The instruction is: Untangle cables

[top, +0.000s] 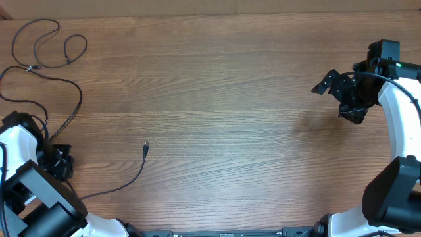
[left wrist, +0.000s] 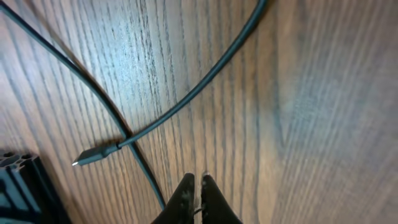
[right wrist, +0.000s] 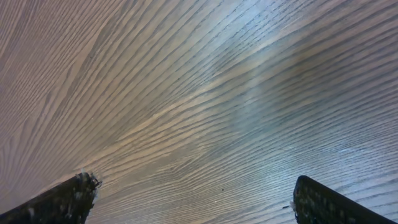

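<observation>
Thin black cables lie at the table's left. One cable makes loose loops (top: 41,45) at the far left corner and trails down toward my left arm. A second cable with a small plug (top: 145,147) runs from left of the table's middle down and left to under my left arm. In the left wrist view a cable ending in a silver-tipped plug (left wrist: 93,154) crosses over another cable (left wrist: 74,68). My left gripper (left wrist: 198,182) is shut and empty, just right of that crossing; it also shows in the overhead view (top: 61,162). My right gripper (top: 337,89) is open and empty at the far right, its fingers wide apart (right wrist: 196,193) over bare wood.
The wooden table (top: 230,112) fills the view. A black ridged part (left wrist: 18,180) sits at the lower left of the left wrist view. The arm bases stand at the front left and front right corners.
</observation>
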